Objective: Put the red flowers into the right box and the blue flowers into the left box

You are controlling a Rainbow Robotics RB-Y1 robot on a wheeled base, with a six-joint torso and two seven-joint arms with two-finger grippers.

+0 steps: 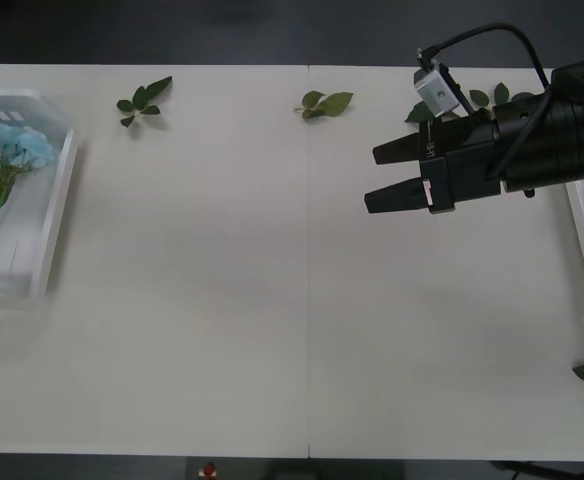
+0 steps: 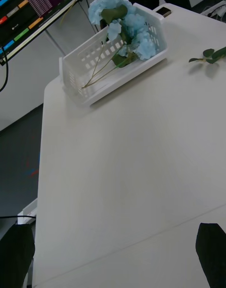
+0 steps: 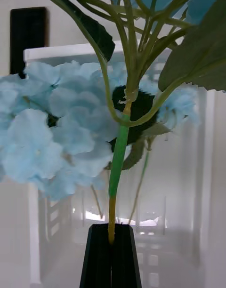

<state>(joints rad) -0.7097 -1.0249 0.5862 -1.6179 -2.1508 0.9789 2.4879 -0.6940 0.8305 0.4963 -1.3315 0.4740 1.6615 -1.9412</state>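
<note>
The left gripper [image 3: 112, 255], black fingers pinched together, grips a pale sky-blue fabric flower cluster's thin green stem [image 3: 117, 161] above the slotted white translucent plastic tray [image 1: 42, 215]. The black right gripper [image 1: 384, 176] hovers with fingers parted over the smooth white table [image 1: 272, 300].

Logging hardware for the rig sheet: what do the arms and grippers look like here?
The right gripper has two black tapered fingers on a black cylindrical wrist. A small white box sits on top, with a black cable looping back from it and a pale label on the side. The left gripper has matching black fingers, flat-faced with straight edges.
</note>
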